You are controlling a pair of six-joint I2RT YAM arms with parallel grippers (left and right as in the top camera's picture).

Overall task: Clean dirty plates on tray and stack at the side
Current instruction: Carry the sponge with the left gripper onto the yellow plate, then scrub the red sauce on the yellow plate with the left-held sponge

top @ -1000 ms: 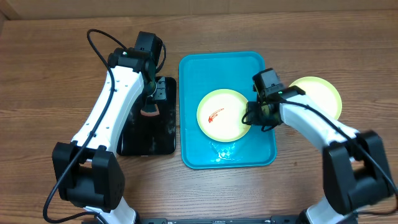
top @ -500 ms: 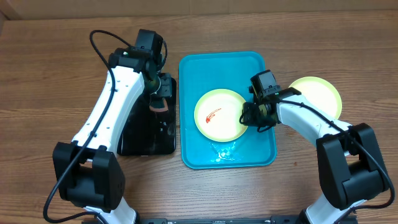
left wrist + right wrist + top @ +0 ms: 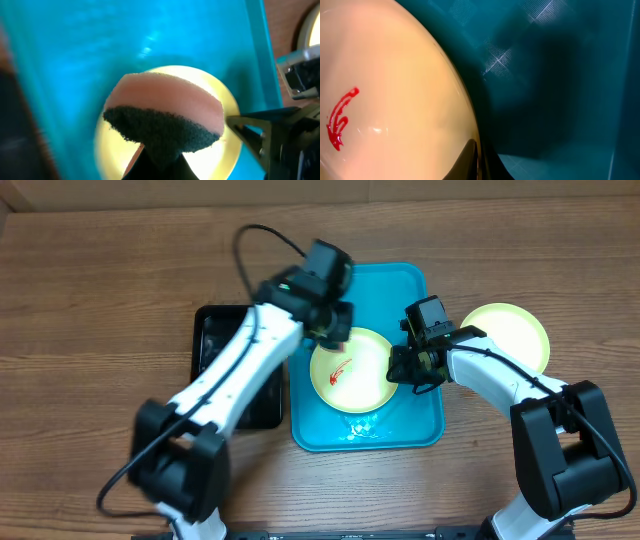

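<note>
A pale yellow-green plate (image 3: 350,370) with a red smear (image 3: 340,370) lies on the turquoise tray (image 3: 310,300). My right gripper (image 3: 405,367) is shut on that plate's right rim, and the plate and smear fill the left part of the right wrist view (image 3: 385,100). My left gripper (image 3: 330,328) is shut on a pink sponge with a dark scrub side (image 3: 165,120), held just above the plate's far edge (image 3: 115,155). A second yellow-green plate (image 3: 515,335) lies on the table right of the tray. The light blue plate is out of view.
A narrow black tray (image 3: 225,370) lies left of the turquoise tray. A wet glare patch (image 3: 360,423) shows on the turquoise tray's near part. The wooden table (image 3: 100,300) extends to the left and behind.
My left arm swung right from the black tray to over the plate, carrying the sponge. The plate shifted slightly left in the right gripper's hold.
</note>
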